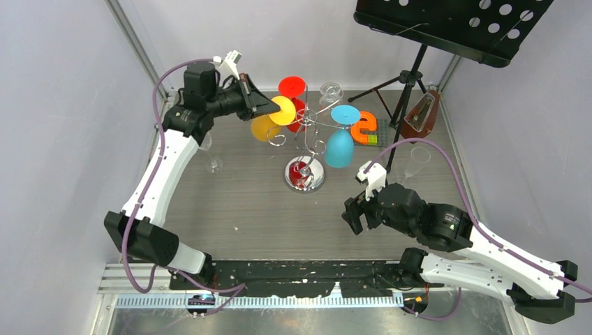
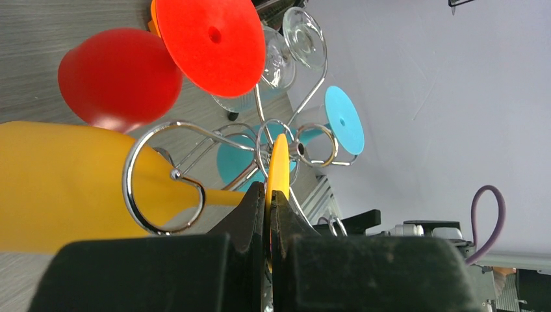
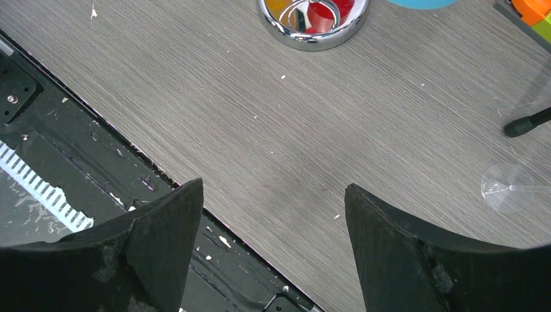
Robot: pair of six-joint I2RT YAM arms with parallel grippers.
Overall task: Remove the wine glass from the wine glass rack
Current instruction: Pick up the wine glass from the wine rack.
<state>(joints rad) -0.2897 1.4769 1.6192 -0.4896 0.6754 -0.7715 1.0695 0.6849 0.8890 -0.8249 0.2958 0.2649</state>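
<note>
Open table (image 1: 244,209) on the near side of the rack (image 1: 314,183), easy approach. Far side is crowded: red glass (image 1: 292,87), clear glass (image 1: 331,93), music stand legs (image 1: 409,85). Blue glass (image 1: 339,148) blocks the rack on the right, yellow glass (image 1: 266,128) on the left.

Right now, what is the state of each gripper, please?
Left gripper: closed on the foot of the yellow wine glass.
Right gripper: open, holding nothing.

Left arm reaches to the rack, left gripper (image 2: 268,195) clamped on yellow wine glass (image 2: 65,188) foot; right gripper (image 3: 273,188) wide apart by near edge.
</note>
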